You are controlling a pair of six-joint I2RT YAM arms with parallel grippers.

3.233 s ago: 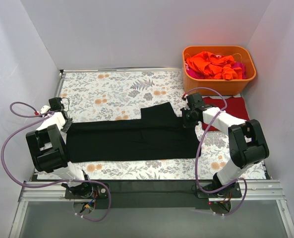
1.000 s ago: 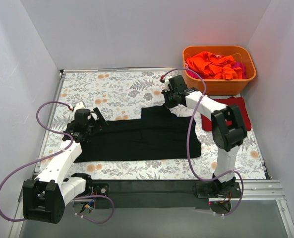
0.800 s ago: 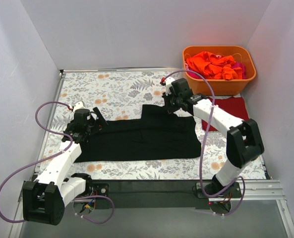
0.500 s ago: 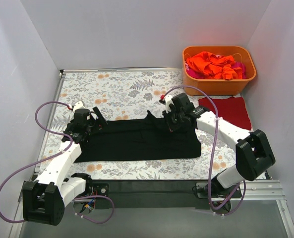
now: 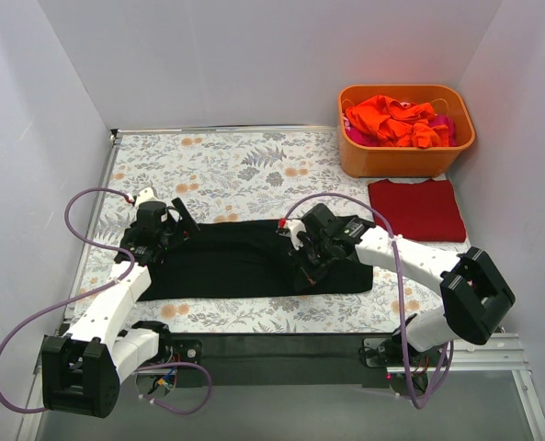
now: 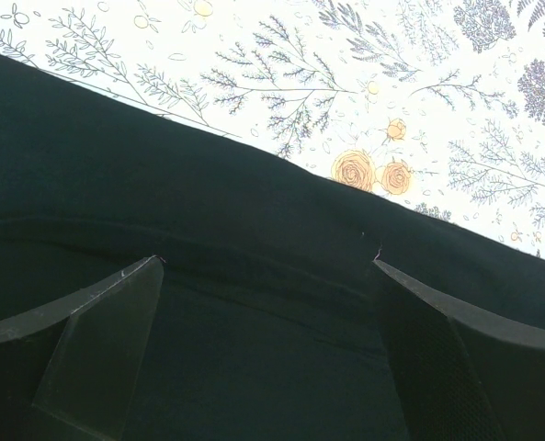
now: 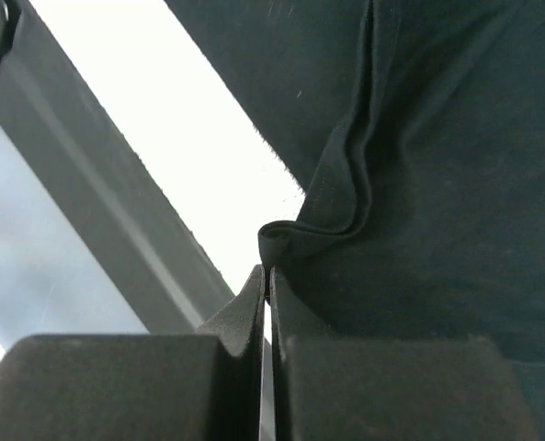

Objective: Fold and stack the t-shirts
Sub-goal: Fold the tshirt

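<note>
Since the right gripper (image 5: pixel 305 268), pinching the black t-shirt (image 5: pixel 226 262), dragged its flap away from the orange tub (image 5: pixel 405 158), that fold seems nearly laid. Left gripper (image 5: pixel 184 229) — jaws spread — over the shirt's end farthest from the tub.

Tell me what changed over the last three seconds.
The right gripper, shut on the black t-shirt, dragged its far flap toward the near edge, folding it over the body. The left gripper swung in over the shirt's left end, open, then held there. The dark red t-shirt and orange tub stayed put.
</note>
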